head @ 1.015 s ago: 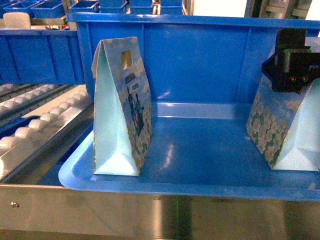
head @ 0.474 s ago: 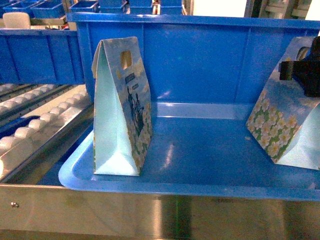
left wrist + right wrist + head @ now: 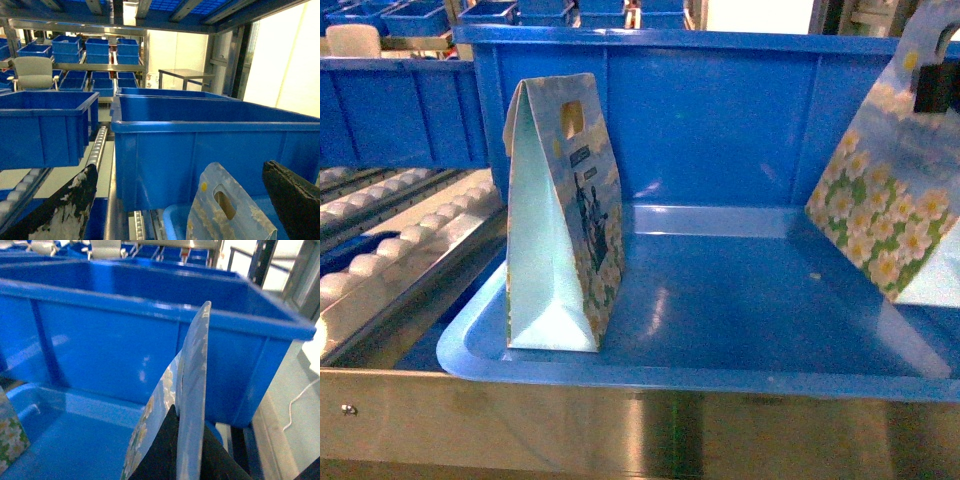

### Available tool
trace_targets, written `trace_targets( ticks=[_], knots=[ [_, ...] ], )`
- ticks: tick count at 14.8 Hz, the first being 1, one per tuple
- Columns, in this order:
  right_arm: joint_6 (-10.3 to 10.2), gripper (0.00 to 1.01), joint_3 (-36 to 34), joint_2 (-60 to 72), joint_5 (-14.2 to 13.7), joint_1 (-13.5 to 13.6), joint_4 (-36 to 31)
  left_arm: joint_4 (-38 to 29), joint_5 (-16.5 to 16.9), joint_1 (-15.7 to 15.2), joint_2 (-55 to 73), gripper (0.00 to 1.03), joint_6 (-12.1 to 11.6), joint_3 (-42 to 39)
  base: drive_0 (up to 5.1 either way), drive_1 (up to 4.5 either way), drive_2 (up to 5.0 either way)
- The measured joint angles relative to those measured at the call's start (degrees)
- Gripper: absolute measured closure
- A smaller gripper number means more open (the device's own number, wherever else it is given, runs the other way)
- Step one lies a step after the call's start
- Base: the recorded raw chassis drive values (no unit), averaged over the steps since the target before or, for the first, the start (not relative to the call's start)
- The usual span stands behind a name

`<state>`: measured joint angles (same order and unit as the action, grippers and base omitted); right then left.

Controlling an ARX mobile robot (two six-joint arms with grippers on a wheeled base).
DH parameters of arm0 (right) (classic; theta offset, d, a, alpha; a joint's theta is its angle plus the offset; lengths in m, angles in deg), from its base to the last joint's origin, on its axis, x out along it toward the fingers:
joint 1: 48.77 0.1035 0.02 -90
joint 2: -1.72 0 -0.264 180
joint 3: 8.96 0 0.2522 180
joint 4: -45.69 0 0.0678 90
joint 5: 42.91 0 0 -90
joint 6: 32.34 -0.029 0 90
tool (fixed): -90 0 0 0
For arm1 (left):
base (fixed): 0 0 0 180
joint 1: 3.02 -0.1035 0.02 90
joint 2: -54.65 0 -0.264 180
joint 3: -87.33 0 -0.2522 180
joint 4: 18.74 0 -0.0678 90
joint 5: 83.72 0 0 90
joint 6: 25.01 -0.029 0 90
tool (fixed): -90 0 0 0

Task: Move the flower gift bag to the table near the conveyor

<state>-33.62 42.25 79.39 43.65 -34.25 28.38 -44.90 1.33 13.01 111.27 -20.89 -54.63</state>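
Daisy-printed paper flower gift bag [image 3: 890, 215], tilted and clear of the floor of the shallow blue plastic tray [image 3: 720, 330], hangs at the scene's right, its handle top pinched in the jaws of the black right gripper [image 3: 187, 452]. Pickup looks done; carry and set-down remain, with no white table in view. Left gripper [image 3: 180, 200] is spread wide above a second bag [image 3: 565, 215] standing upright at the tray's left, beside the roller conveyor [image 3: 380, 255].

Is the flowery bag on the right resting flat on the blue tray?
No, the flower gift bag hangs tilted above the blue tray, pinched at its top by the right pincer.
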Motion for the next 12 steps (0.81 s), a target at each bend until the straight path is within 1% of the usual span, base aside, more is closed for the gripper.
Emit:
trace_targets(
  ticks=[1, 2, 3, 6, 7, 9, 10, 11, 12],
  knots=[
    [3.50, 0.98, -2.16, -8.81, -1.29, -0.13, -0.31, 0.00, 0.00, 0.00, 0.00, 0.05, 0.00, 0.00, 0.0, 0.00, 0.0],
    [3.52, 0.98, -5.31, -19.34, -1.07, -3.26, 2.10, 0.00, 0.00, 0.00, 0.00, 0.05, -0.02, 0.00, 0.0, 0.00, 0.0],
    [3.87, 0.98, -6.60, -22.45, -0.90, -4.28, 2.45, 0.00, 0.00, 0.00, 0.00, 0.05, 0.00, 0.00, 0.0, 0.00, 0.0],
    [4.15, 0.98, -8.50, -25.44, -0.63, -5.38, 3.10, -0.02, 0.00, 0.00, 0.00, 0.05, 0.00, 0.00, 0.0, 0.00, 0.0],
    [4.15, 0.98, -9.38, -26.95, 0.04, -6.10, 4.22, 0.00, 0.00, 0.00, 0.00, 0.05, 0.00, 0.00, 0.0, 0.00, 0.0],
    [4.35, 0.98, -13.03, -32.35, 1.03, -8.37, 6.43, 0.00, 0.00, 0.00, 0.00, 0.05, 0.00, 0.00, 0.0, 0.00, 0.0],
    [4.35, 0.98, -14.62, -35.52, 2.23, -9.79, 7.85, 0.00, 0.00, 0.00, 0.00, 0.05, 0.00, 0.00, 0.0, 0.00, 0.0],
    [4.35, 0.98, -18.32, -41.48, 3.32, -12.79, 9.79, 0.00, 0.00, 0.00, 0.00, 0.05, 0.00, 0.00, 0.0, 0.00, 0.0],
    [4.57, 0.98, -19.45, -43.39, 3.32, -12.76, 11.39, 0.00, 0.00, 0.00, 0.00, 0.05, -0.02, 0.00, 0.0, 0.00, 0.0]
  ],
)
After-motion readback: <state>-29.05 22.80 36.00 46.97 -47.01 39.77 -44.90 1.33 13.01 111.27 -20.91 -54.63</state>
